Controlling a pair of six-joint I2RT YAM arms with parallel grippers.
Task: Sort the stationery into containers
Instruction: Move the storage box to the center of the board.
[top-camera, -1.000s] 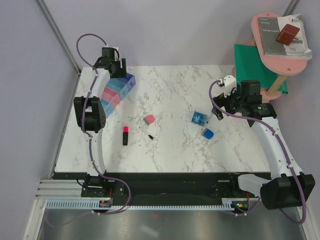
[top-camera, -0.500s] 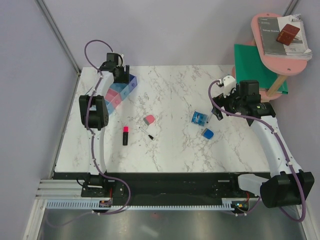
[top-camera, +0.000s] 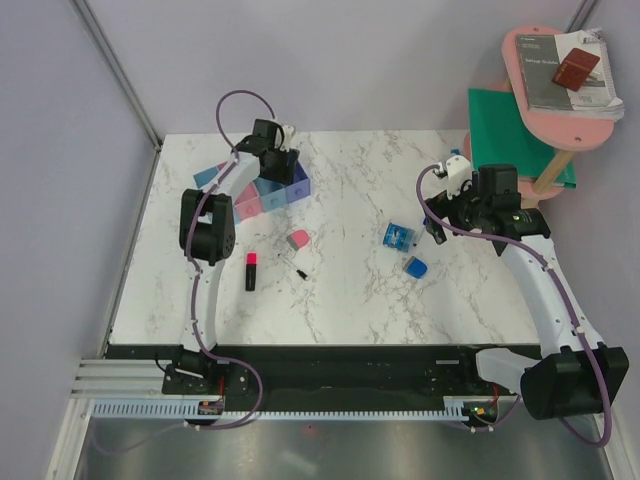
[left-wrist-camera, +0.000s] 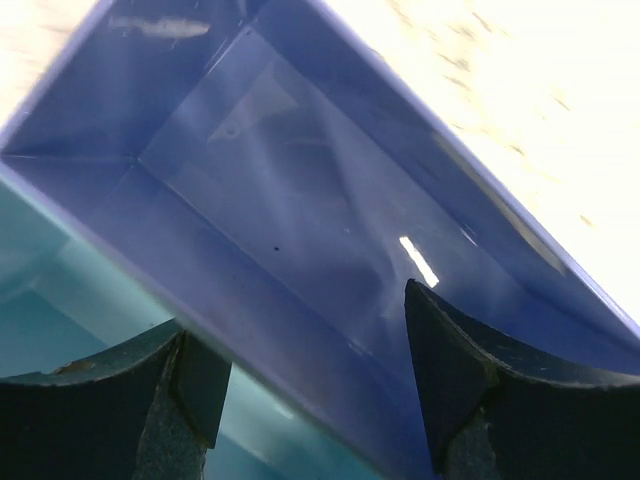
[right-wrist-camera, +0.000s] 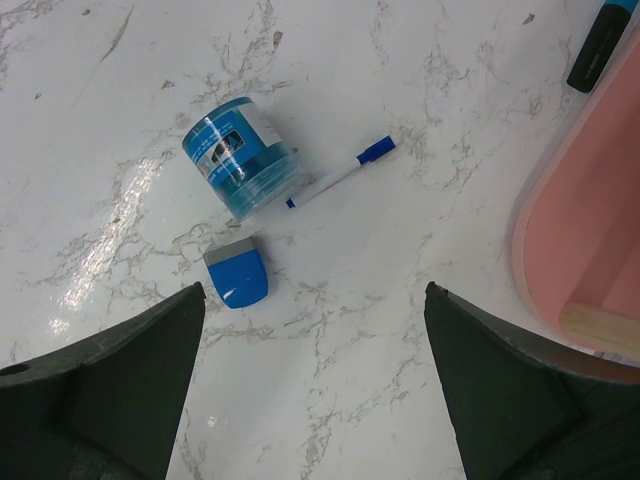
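The overhead view is evenly and brightly lit, with soft shadows. In the left wrist view the upper right is overexposed, and a small glare streak is seen on the purple-blue bin (left-wrist-camera: 300, 200).

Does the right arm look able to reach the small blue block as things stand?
Probably yes. The open right gripper hangs over the table near the blue block, with only bare marble between them. The blue roll and the marker lie apart from it, not on it.
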